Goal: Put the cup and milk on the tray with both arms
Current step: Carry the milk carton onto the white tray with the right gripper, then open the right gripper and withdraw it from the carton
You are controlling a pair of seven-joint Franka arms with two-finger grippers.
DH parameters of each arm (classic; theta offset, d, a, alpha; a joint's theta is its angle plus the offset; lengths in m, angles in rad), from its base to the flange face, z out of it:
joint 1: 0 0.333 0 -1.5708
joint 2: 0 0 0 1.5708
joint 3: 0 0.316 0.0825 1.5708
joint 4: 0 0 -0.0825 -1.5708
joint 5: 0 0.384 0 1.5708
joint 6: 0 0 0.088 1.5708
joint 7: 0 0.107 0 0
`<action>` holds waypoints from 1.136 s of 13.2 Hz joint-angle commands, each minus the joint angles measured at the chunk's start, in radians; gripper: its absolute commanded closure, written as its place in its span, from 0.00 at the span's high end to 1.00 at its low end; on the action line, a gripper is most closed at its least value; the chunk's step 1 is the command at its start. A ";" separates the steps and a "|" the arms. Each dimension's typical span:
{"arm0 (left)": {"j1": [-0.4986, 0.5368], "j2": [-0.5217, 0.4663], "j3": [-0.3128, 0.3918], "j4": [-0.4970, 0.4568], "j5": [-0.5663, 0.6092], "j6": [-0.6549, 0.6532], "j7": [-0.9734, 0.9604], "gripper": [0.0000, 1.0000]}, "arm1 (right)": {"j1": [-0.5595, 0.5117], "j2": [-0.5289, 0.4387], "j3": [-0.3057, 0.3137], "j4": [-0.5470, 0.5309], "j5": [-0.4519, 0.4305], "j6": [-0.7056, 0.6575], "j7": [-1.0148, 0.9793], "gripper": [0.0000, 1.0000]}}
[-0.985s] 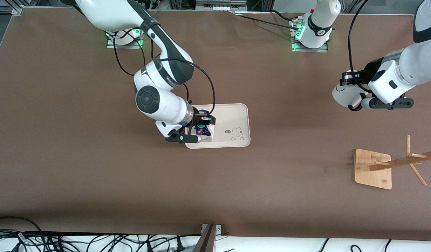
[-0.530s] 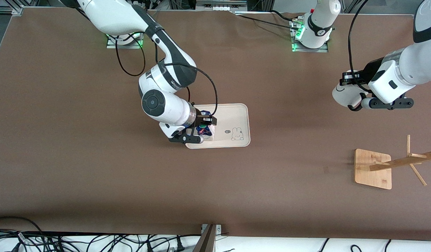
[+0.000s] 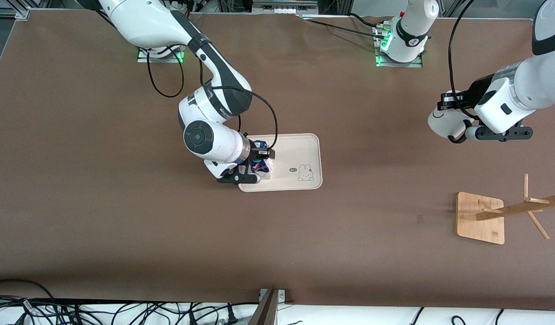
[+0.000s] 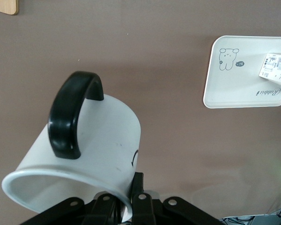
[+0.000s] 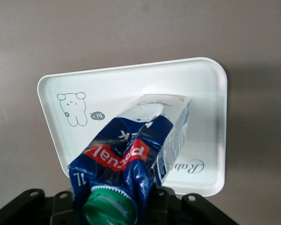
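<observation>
The cream tray (image 3: 304,151) lies mid-table; it also shows in the right wrist view (image 5: 131,84) and the left wrist view (image 4: 234,93). My right gripper (image 3: 259,163) is part open around the blue-and-white milk carton (image 3: 260,166) at its gable top, with the carton's base on the tray at the end toward the right arm. The green cap (image 5: 107,208) faces the wrist camera, below the carton's red and blue side (image 5: 131,150). My left gripper (image 3: 458,122) is shut on the rim of the white cup (image 4: 84,154), held in the air over bare table toward the left arm's end. The cup's black handle (image 4: 70,112) shows.
A bamboo square base with a tilted wooden peg stand (image 3: 480,217) sits toward the left arm's end, nearer to the front camera than my left gripper. Cables run along the table's front edge. Brown table surface surrounds the tray.
My right arm has brought the milk carton down onto the tray and shifted slightly toward the right arm's end. The left arm with the cup has not moved.
</observation>
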 commanded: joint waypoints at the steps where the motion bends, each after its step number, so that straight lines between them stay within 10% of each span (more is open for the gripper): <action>1: -0.003 0.017 -0.004 0.040 0.023 -0.028 -0.011 0.00 | -0.002 -0.017 -0.004 -0.029 0.010 -0.012 -0.018 0.90; 8: -0.041 0.033 -0.009 0.028 0.006 -0.046 -0.044 0.00 | -0.002 -0.270 -0.123 -0.018 -0.032 -0.289 -0.027 1.00; 15: -0.153 0.257 -0.011 0.070 -0.018 0.030 -0.169 0.00 | -0.002 -0.520 -0.329 0.054 -0.144 -0.561 -0.128 1.00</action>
